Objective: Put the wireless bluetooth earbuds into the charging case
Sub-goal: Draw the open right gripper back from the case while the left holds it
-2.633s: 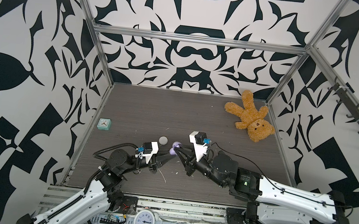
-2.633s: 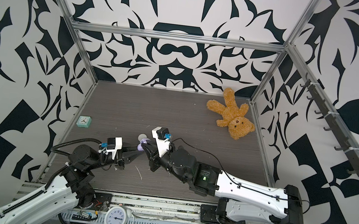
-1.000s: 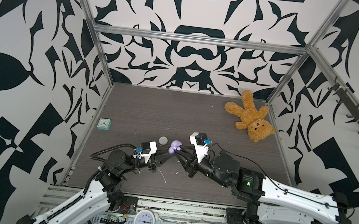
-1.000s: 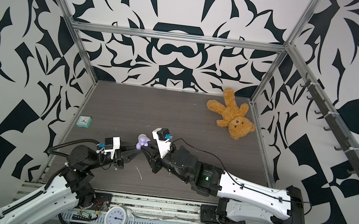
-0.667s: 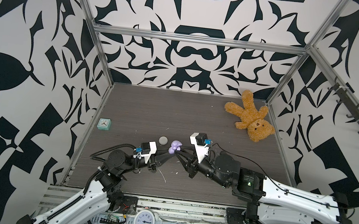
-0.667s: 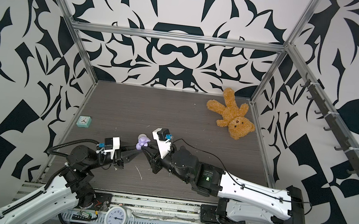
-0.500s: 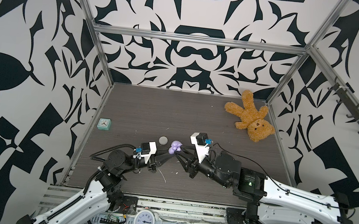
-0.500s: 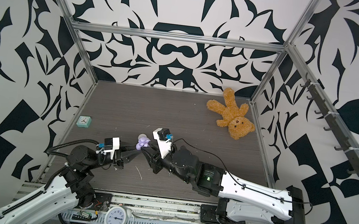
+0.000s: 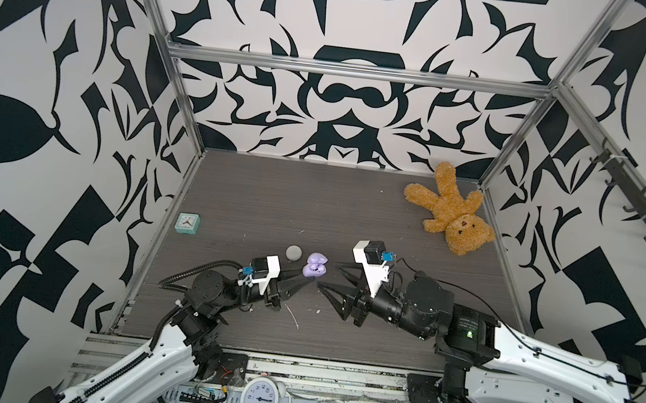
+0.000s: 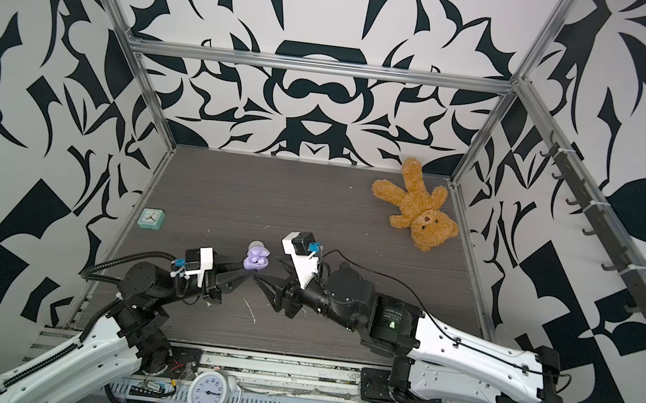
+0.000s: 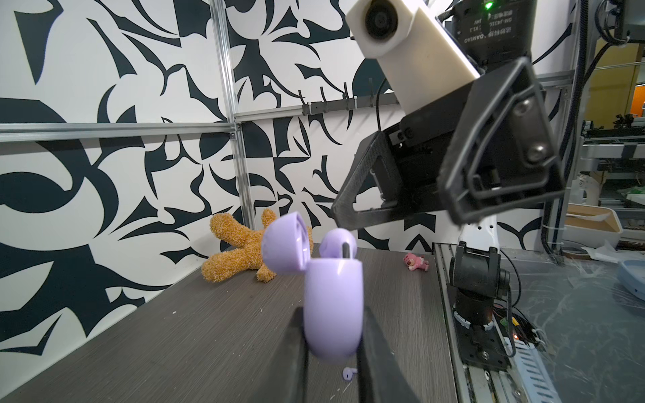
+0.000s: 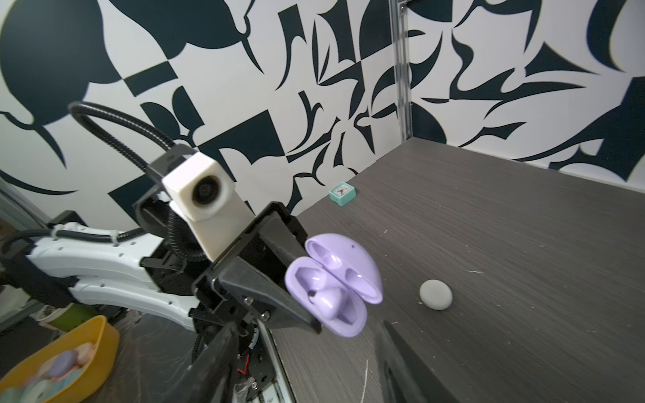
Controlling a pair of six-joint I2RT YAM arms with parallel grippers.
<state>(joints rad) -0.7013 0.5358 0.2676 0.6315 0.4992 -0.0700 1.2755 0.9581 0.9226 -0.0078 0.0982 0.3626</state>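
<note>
Right wrist view, left fingers [image 12: 265,296] clamping purple case [image 12: 333,284], right fingers [image 12: 405,363] now spread wider

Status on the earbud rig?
Left gripper shut on open purple case, held off table. Right gripper open, empty. One earbud in case, second earbud on table below. Nothing blocking the case.

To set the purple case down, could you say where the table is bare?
Bare: the back of the table between teal clock and teddy bear. Crowded: the middle, around the grey case, left end effector and right end effector.
</note>
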